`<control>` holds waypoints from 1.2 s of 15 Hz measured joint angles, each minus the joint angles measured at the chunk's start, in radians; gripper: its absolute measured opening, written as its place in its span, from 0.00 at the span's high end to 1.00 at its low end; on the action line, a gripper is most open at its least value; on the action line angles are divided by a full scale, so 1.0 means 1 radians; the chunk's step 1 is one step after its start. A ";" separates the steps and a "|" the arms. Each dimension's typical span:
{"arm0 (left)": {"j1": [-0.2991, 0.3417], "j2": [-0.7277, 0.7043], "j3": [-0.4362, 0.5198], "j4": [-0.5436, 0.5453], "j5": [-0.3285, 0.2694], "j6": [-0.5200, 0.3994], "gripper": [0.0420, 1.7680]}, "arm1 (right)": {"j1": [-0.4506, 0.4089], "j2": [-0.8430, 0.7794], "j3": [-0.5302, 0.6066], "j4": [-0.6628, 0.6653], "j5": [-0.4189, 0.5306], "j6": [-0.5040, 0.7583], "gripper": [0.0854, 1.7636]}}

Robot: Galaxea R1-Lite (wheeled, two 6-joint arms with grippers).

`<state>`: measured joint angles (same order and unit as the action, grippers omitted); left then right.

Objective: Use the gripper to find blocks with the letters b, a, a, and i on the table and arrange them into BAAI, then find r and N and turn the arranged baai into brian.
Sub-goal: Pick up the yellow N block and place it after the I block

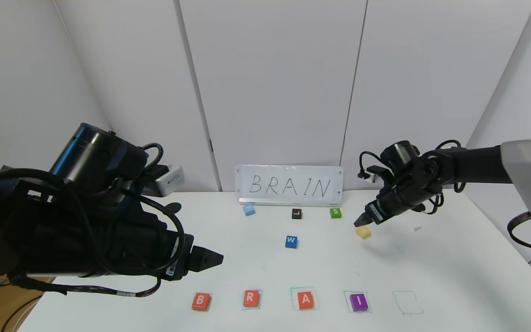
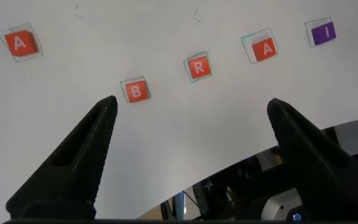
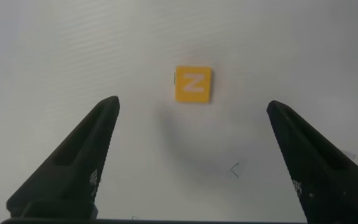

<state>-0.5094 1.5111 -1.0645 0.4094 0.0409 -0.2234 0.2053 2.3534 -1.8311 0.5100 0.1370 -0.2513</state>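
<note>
A white rectangular sign board (image 1: pixel 289 185) at the table's far edge reads "BRAIN" in handwriting. In the near row, small flat square blocks carry white letters: orange B (image 1: pixel 201 301), orange-red R (image 1: pixel 251 298), orange A (image 1: pixel 305 299), purple I (image 1: pixel 359 301). A second orange A block (image 2: pixel 20 43) lies apart. A blue square block (image 1: pixel 291 241) shows W, a green one (image 1: pixel 335 212) S, a black one (image 1: pixel 296 213) possibly L. The yellow square block (image 3: pixel 193 83) bears N.

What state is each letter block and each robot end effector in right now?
B block: flat, front row.
R block: flat, in its square.
A block: flat, in its square.
I block: flat, in its square.
N block: loose, not yet placed.
Last square: empty.
Right end effector: open, above N.
Left end effector: open, holding nothing.
</note>
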 joint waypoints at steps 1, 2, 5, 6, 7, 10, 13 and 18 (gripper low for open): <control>0.000 0.002 0.000 0.000 0.000 0.000 0.03 | 0.000 0.010 -0.002 -0.003 0.001 0.000 0.03; 0.000 0.005 0.000 0.000 0.001 0.000 0.03 | 0.000 0.019 -0.004 -0.006 0.001 -0.001 0.03; -0.003 0.011 0.001 0.000 0.001 0.000 0.03 | 0.000 0.041 -0.014 -0.006 0.001 -0.002 0.03; -0.010 0.012 0.003 0.000 0.001 0.000 0.03 | 0.001 0.046 -0.017 -0.006 0.000 -0.002 0.03; -0.016 0.012 0.005 0.000 0.001 0.000 0.03 | 0.002 0.051 -0.020 -0.006 -0.001 -0.002 0.03; -0.026 0.012 0.007 0.000 0.003 0.000 0.03 | 0.001 0.063 -0.022 -0.006 -0.003 -0.008 0.03; -0.026 0.011 0.008 -0.001 0.003 0.000 0.03 | 0.001 0.069 -0.021 -0.004 -0.002 -0.039 0.03; -0.026 0.010 0.008 -0.001 0.002 0.000 0.03 | 0.025 0.090 -0.028 -0.006 -0.059 -0.065 0.03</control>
<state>-0.5353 1.5215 -1.0568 0.4079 0.0428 -0.2238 0.2302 2.4430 -1.8589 0.5038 0.0777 -0.3162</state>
